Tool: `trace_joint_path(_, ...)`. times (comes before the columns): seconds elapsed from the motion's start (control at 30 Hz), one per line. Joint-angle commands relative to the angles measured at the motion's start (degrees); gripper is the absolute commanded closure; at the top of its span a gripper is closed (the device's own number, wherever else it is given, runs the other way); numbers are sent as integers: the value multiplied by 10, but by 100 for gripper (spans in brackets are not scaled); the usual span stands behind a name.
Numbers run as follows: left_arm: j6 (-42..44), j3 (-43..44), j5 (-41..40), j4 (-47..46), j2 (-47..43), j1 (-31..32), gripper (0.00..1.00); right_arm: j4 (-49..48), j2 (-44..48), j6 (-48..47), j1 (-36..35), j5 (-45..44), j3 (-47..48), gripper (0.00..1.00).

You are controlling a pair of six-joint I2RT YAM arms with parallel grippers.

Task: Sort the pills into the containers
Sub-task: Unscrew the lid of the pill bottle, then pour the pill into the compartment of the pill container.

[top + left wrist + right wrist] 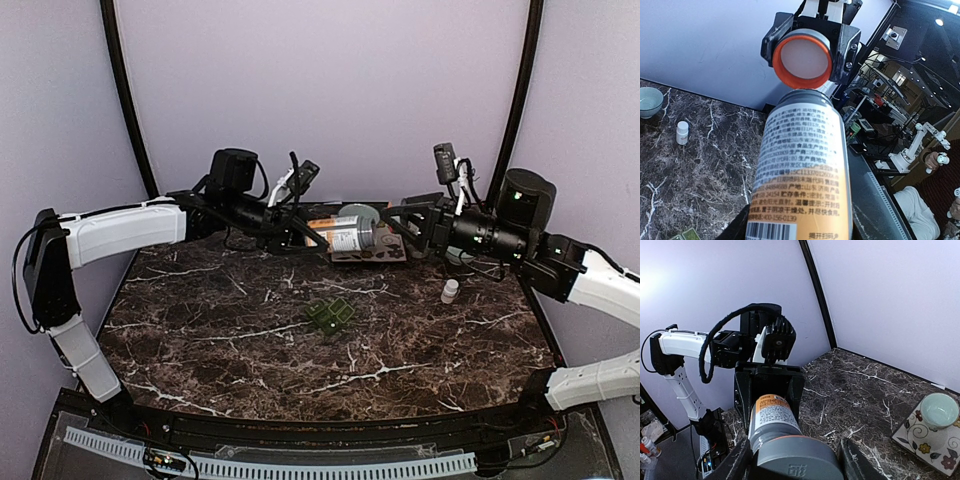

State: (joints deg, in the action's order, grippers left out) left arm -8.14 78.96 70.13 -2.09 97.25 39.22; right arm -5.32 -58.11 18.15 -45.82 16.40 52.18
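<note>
A large bottle (343, 236) with a white and orange label hangs level over the back of the table. My left gripper (312, 236) is shut on its body (802, 165). My right gripper (795, 462) is shut on the bottle's grey cap (790, 452). The cap (802, 57) is off the neck, its orange-rimmed inside facing the bottle. The dark-green containers (331, 316) lie low on the middle of the table, apart from both grippers. No pills show; the bottle's mouth is hidden.
A small white bottle (451, 291) stands at the right, also visible as the small white bottle (682, 132) in the left wrist view. A flowered mat (385, 252) lies at the back under the grippers. A pale green bowl (939, 410) sits on a flowered mat (920, 437).
</note>
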Motion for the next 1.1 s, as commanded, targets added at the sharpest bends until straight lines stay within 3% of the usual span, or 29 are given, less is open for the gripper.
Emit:
trace_joint_path(0.0, -6, -47, -24, -73, -48, -5, 100, -38, 16, 18, 8, -19, -11, 56)
trace_joint_path(0.23, -41, -140, -72, -181, -81, -11, 100, -43, 24, 29, 9, -32, -29, 56)
trace_joint_path(1.07, -78, -399, -227, -416, -112, -25, 100, -104, 34, 58, 10, -38, -101, 57)
